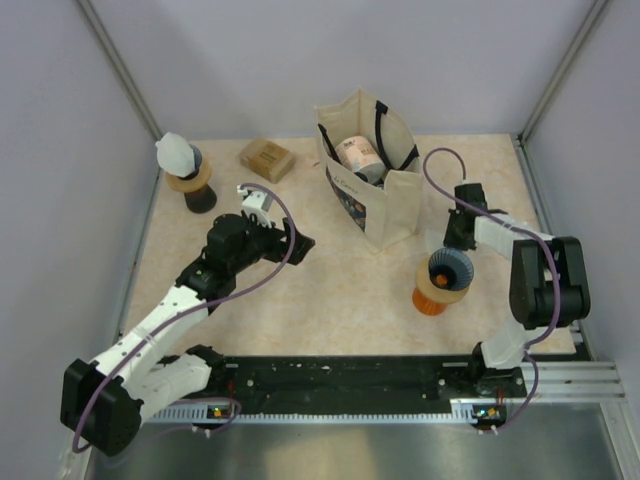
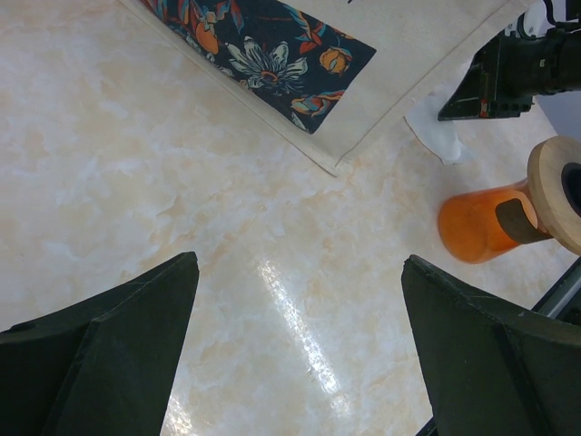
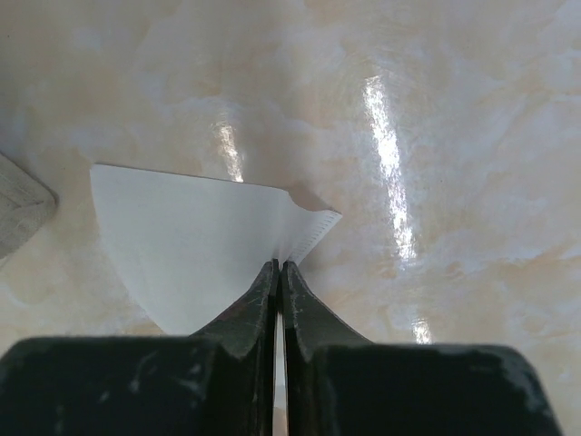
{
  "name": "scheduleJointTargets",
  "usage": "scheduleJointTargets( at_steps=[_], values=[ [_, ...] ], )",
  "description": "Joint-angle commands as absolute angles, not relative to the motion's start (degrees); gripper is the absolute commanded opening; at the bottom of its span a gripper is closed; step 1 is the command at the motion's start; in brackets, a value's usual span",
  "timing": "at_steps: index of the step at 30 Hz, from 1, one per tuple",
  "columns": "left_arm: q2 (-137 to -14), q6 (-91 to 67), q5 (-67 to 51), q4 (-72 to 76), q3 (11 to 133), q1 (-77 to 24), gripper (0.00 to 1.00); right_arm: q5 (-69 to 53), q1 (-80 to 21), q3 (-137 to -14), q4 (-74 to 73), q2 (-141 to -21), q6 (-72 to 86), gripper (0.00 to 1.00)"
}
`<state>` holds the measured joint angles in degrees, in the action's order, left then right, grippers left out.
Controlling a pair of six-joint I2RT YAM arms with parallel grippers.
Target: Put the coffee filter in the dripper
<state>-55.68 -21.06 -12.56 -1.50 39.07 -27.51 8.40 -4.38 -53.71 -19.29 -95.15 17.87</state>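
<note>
My right gripper point(image 3: 280, 265) is shut on the edge of a white paper coffee filter point(image 3: 200, 245), which hangs low over the tabletop. In the top view this gripper point(image 1: 458, 236) is just behind the orange dripper point(image 1: 441, 282), which has a wooden collar and a dark ribbed cone and stands at the right. The left wrist view shows the same dripper point(image 2: 481, 227) and a bit of the filter point(image 2: 436, 132) under the right gripper point(image 2: 508, 77). My left gripper point(image 2: 300, 272) is open and empty over bare table near the middle point(image 1: 297, 246).
A cream tote bag point(image 1: 372, 175) with a floral panel stands at the back centre with a cup inside. A second dripper with a white filter point(image 1: 186, 172) stands at the back left. A brown box point(image 1: 267, 158) lies beside it. Walls enclose the table.
</note>
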Motion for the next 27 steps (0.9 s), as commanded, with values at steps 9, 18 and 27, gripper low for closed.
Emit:
scheduleJointTargets(
  at_steps=[9, 18, 27],
  values=[
    [-55.1, -21.2, -12.7, 0.3, 40.0, -27.2, 0.99, 15.8, -4.9, -52.0, -19.8, -76.4, 17.6, 0.00],
    [-54.7, -21.7, -16.3, 1.9, 39.5, -27.2, 0.99, 16.2, -4.9, -56.6, -23.8, -60.5, 16.5, 0.00],
    [-54.8, -22.1, -29.0, 8.7, 38.1, -27.1, 0.99, -13.1, -4.9, -63.5, -23.1, -55.7, 22.8, 0.00]
  ],
)
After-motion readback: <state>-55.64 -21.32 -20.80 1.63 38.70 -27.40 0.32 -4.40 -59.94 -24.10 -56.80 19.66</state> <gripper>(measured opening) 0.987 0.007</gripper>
